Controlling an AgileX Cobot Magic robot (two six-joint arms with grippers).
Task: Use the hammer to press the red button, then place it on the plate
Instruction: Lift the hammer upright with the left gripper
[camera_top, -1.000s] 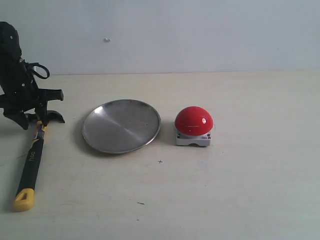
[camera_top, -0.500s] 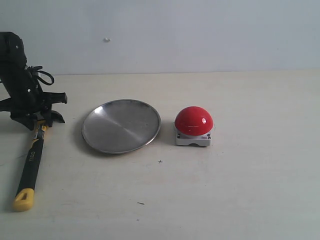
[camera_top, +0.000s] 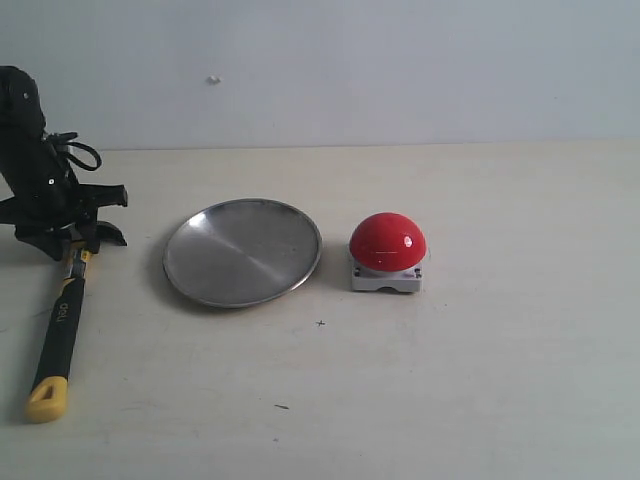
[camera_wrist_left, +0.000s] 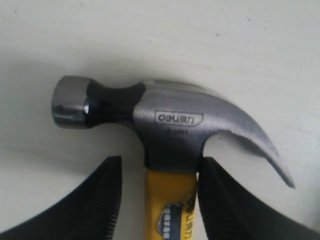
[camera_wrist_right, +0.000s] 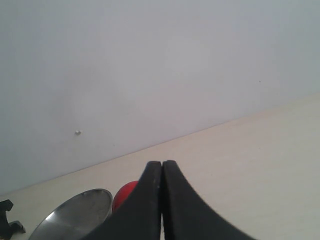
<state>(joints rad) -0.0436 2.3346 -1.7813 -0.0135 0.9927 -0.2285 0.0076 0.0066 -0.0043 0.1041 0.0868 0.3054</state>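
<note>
One left pincer (camera_wrist_left: 159, 167) astride hammer (camera_wrist_left: 172, 122)

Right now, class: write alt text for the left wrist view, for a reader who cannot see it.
A Deli claw hammer lies on a pale table, its yellow neck between the open left gripper's two black fingers, with a gap on one side.
</note>
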